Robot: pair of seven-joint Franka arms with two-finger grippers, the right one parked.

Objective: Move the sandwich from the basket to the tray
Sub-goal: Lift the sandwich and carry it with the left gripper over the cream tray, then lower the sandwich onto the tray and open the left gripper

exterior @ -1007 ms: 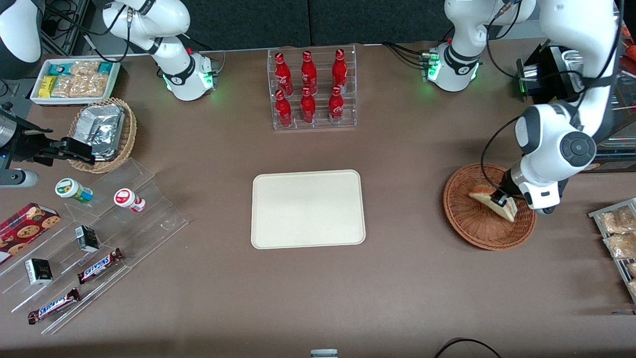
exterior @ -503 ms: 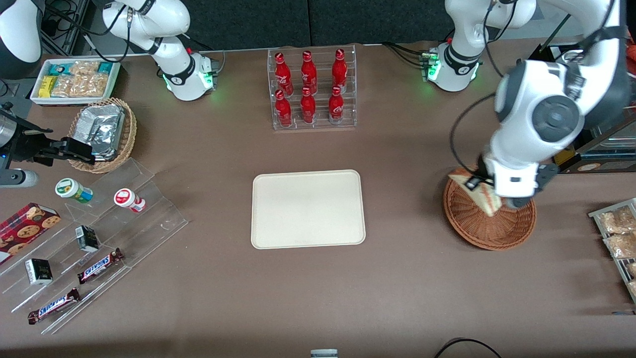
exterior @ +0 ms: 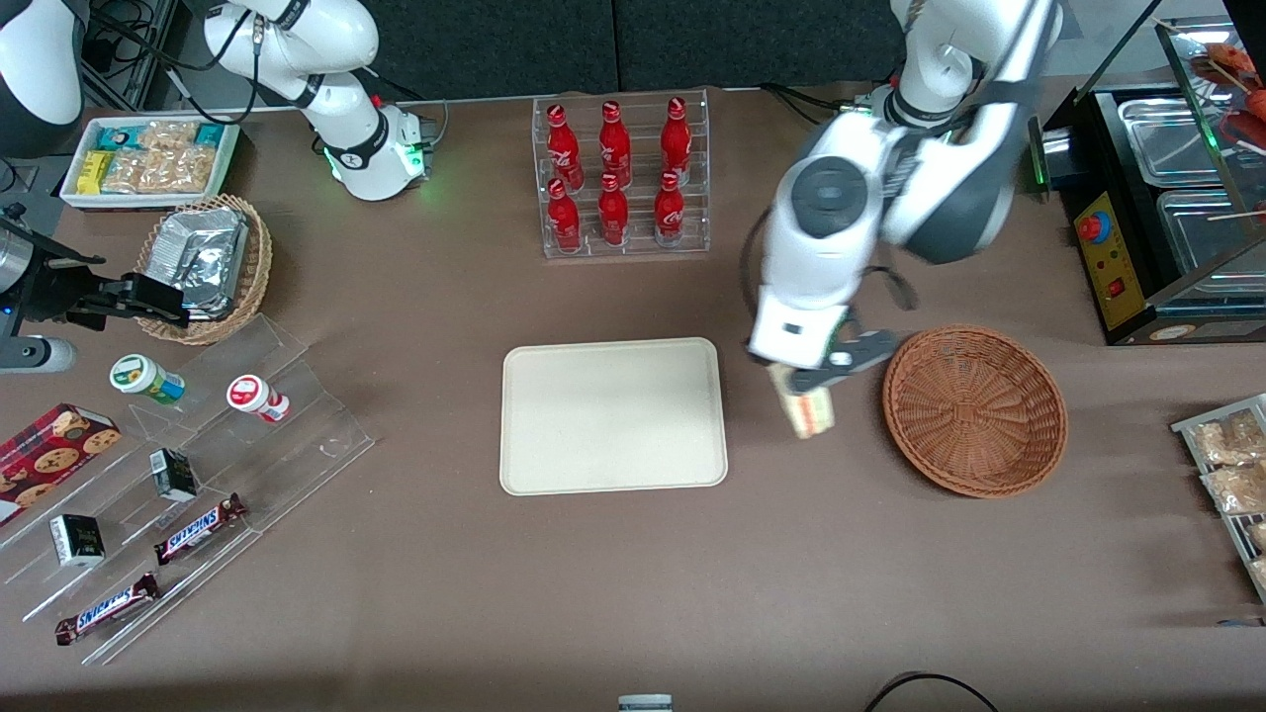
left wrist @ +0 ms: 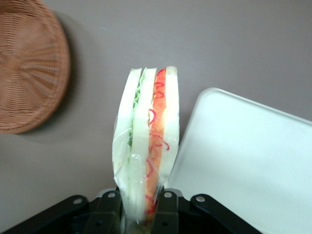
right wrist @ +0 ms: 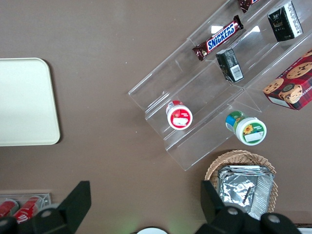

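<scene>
Carrying: triangular white-bread sandwich with red and green filling, wrapped in clear film, pinched at its base by the closed tool. Position: aloft over the worktop, between round reddish-brown wicker basket and flat cream rectangular tray, just beside the tray. Held edge-up, likely for clean lowering onto the tray.

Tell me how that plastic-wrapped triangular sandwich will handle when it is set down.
The gripper pinches one end of the plastic-wrapped triangular sandwich, which juts out unsagging: probably light and fairly firm. Soft white bread likely dents under squeeze. The glossy wrap may be slippery, and, landed on its thin edge, it would probably tip flat.
</scene>
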